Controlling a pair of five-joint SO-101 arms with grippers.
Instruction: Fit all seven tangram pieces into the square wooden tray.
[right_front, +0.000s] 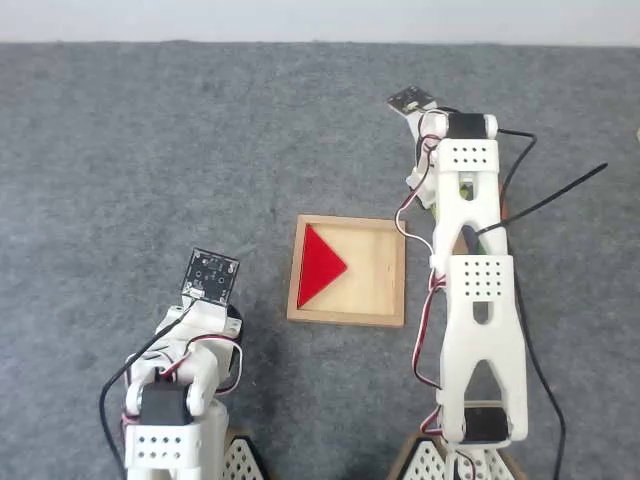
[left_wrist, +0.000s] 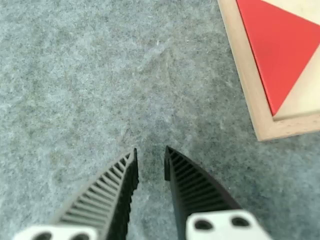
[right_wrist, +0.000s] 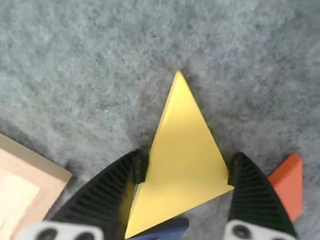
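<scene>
From the high view, I see grey felt (right_front: 120, 150) covering the whole table, with a pale strip (right_front: 200, 18) of the room along the far edge. The tray (right_front: 346, 318) sits mid-table, and a red triangle (right_front: 318, 265) lies flat inside it against the side nearer the left arm (right_front: 185, 400). The right arm (right_front: 478, 290) stretches out along the tray's other side, reaching past its far corner.

On the left wrist view, the left gripper (left_wrist: 150, 152) hangs over bare felt near a tray corner, its jaws a little apart with nothing between them.

On the right wrist view, the right gripper (right_wrist: 187, 162) is clamped on a yellow triangle (right_wrist: 182, 150), a finger pressed to each side. An orange piece (right_wrist: 287, 182) lies just beside it on the felt, a blue piece (right_wrist: 160, 230) peeks out at its edge, and a tray corner is near.
</scene>
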